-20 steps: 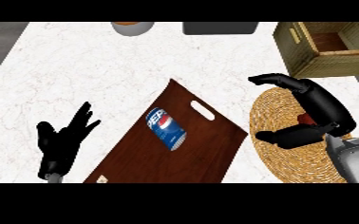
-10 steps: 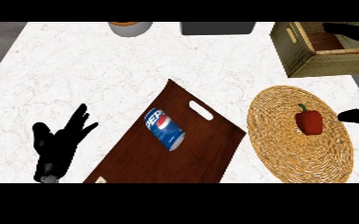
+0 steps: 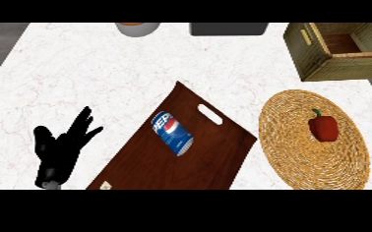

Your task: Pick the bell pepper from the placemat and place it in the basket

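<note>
Pepper (image 3: 323, 127) sits on mat (image 3: 317, 138), w/ basket (image 3: 331, 50) apart. Left robot hand (image 3: 60, 145) rests released on counter (image 3: 87, 73); right out of view.

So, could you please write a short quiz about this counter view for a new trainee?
1. True or false: the bell pepper already lies inside the wooden basket.
2. What lies on the brown tray? A) a blue soda can B) a banana C) a spoon
3. Fill in: the only hand in view is the robot's ____ hand, open near the lower left.

Key:
1. False; it sits on the round woven placemat.
2. A; the blue soda can lies on its side.
3. left
</note>
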